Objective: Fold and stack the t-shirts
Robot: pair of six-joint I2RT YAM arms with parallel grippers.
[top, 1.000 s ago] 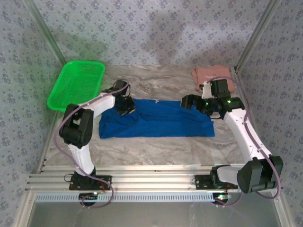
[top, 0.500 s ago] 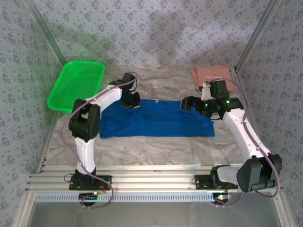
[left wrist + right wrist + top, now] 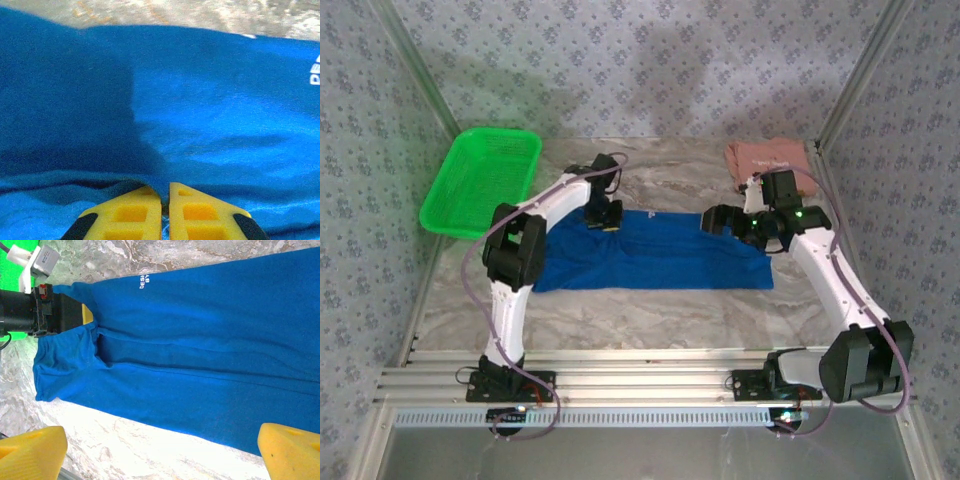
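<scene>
blue t-shirt lies spread on the table, one lengthwise fold begun. pink t-shirt sits folded at the far right corner. left gripper pinches blue cloth; right gripper hangs wide open. stacking not yet done.

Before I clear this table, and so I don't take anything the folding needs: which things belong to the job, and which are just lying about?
Part of the job:
- blue t-shirt
- pink t-shirt

Just lying about:
- green basket
</scene>
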